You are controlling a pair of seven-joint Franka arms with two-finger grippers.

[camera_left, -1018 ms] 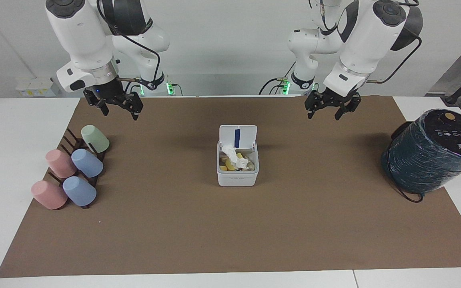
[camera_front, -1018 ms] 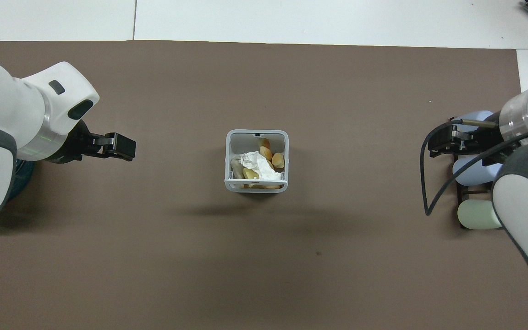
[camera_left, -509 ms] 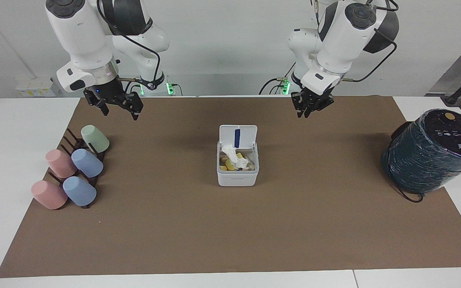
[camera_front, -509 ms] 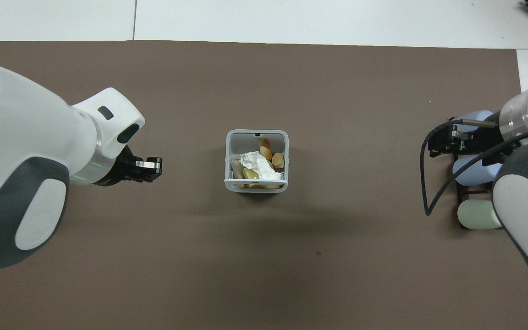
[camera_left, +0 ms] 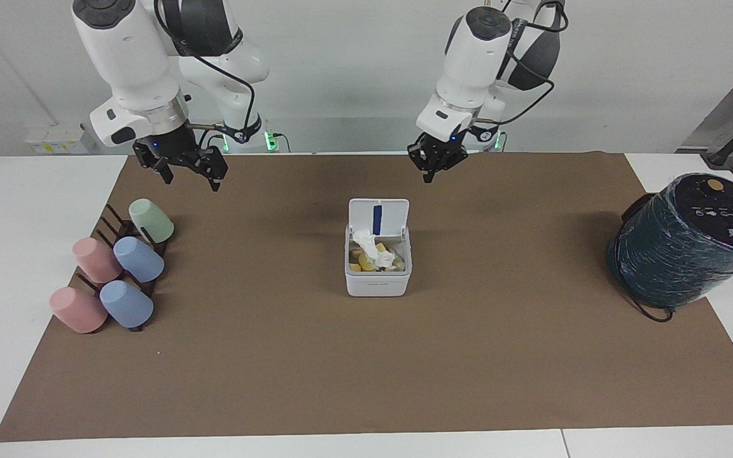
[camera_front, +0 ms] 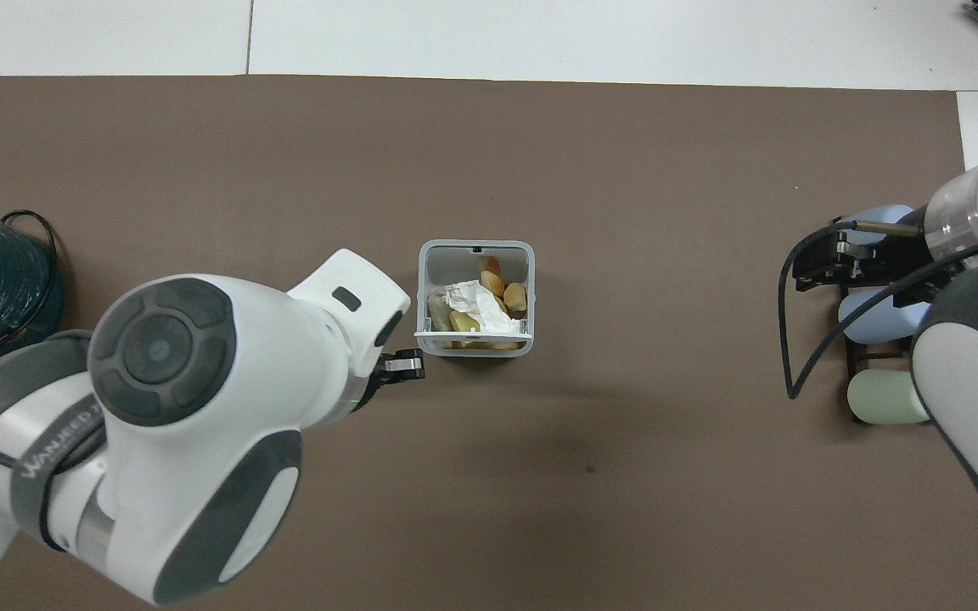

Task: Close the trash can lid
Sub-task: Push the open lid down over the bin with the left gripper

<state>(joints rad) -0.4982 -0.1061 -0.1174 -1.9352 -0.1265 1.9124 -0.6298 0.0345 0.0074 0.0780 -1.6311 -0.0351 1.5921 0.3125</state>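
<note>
Two arms are showing over the worktop. Cups are lying on a rack at the right arm's end. The right gripper is waiting over the worktop near the green cup, jaws apart. The trash can is sitting mid-worktop, full of scraps and tissue. Its lid is standing upright on the hinge edge nearest the robots, blue strip showing. The left gripper is hovering over bare worktop beside the lid's hinge side, not touching it; its jaws are together. A dark cylinder is sitting at the left arm's end.

Step in hand, likely: approaching the lid. To do it well, it should be meeting the lid's outer face high up near the free edge, pushing away from the robots and down. It should be going gently so the light can is not sliding, and watching that the tissue is not jamming the lid.
</note>
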